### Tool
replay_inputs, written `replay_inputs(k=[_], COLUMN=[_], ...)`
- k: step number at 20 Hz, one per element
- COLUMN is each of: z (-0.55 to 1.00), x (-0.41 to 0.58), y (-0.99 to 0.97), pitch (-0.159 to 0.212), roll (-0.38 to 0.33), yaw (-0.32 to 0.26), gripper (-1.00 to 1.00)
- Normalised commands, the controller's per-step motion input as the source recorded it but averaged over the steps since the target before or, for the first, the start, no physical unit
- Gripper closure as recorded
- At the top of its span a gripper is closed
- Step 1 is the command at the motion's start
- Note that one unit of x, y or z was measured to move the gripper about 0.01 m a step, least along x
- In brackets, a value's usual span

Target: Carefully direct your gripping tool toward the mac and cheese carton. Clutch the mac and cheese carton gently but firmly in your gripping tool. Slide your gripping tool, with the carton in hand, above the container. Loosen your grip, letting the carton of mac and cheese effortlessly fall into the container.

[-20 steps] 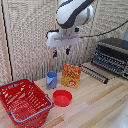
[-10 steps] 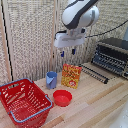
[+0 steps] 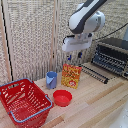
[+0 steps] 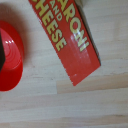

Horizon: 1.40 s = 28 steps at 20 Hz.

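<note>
The mac and cheese carton [image 3: 71, 76] stands upright on the wooden table, orange-yellow with red and white print. In the wrist view its red edge with yellow letters [image 4: 70, 35] lies below the camera. My gripper [image 3: 76, 54] hangs in the air just above the carton, clear of it, and its short dark fingers look apart and empty. The red mesh basket [image 3: 10, 107] with its blue-grey rim sits at the exterior view's left, well apart from the carton.
A blue cup [image 3: 51, 79] stands next to the carton on the basket's side. A small red bowl [image 3: 62, 97] lies in front of them and also shows in the wrist view [image 4: 10, 55]. A toaster oven [image 3: 112, 55] stands at the exterior view's right. A slatted wall is behind.
My gripper has moved toward the exterior view's right and slightly down, from above the blue cup to above the carton. Nothing on the table has moved.
</note>
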Motion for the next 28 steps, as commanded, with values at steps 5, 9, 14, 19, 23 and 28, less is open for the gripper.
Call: replay_inputs(k=[5, 9, 14, 19, 23, 28], z=[-0.43, -0.48, -0.41, -0.17, -0.01, 0.0], x=[-0.049, 0.049, 0.09, 0.045, 0.0, -0.028], y=[-0.05, -0.12, -0.09, -0.01, 0.0, 0.0], pitch=[0.0, -0.023, -0.002, 0.0, 0.0, 0.0], roll=[-0.003, -0.017, 0.0, 0.013, 0.014, 0.001], yaw=[0.174, 0.269, 0.311, 0.116, -0.017, -0.126], gripper=[-1.0, -1.0, 1.0, 1.0, 1.0, 1.0])
